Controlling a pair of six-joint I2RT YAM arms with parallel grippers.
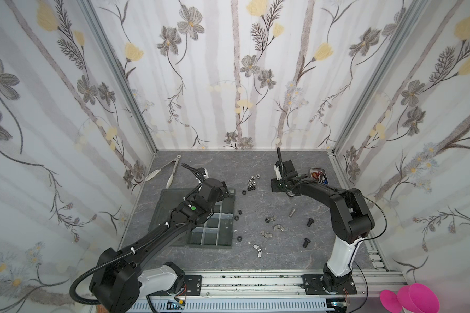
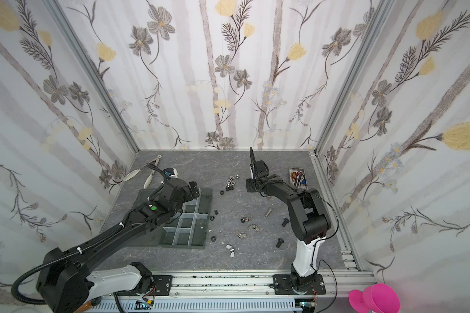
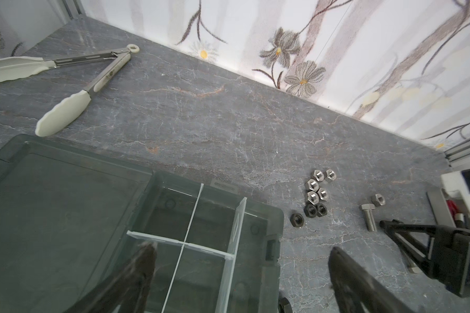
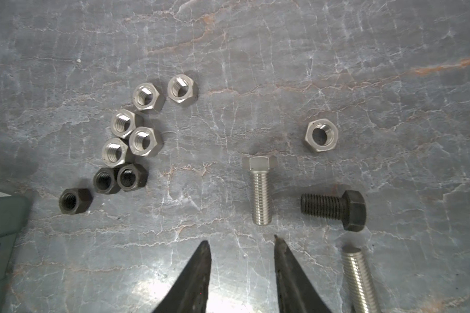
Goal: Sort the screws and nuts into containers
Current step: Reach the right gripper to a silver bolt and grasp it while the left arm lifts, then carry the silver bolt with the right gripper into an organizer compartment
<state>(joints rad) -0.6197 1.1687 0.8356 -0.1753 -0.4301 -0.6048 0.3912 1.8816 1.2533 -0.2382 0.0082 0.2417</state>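
Note:
Several silver and black hex nuts (image 4: 136,130) lie clustered on the grey tabletop, seen too in both top views (image 1: 253,181) (image 2: 231,183). In the right wrist view a silver screw (image 4: 260,189), a black screw (image 4: 334,210) and a lone silver nut (image 4: 321,135) lie just beyond my right gripper (image 4: 241,241). Its jaws stand a narrow gap apart with nothing between them. My left gripper (image 3: 242,250) is wide open above the containers (image 1: 212,225) of the dark grey tray (image 3: 272,271). Wing nuts (image 1: 278,227) and black screws (image 1: 310,222) lie scattered nearer the front.
Long metal tongs (image 1: 171,168) lie at the back left. A narrow metal tray of scissors (image 1: 319,174) sits at the back right, behind the right arm. Papered walls close in three sides. A pink object (image 1: 410,298) stands outside the front rail.

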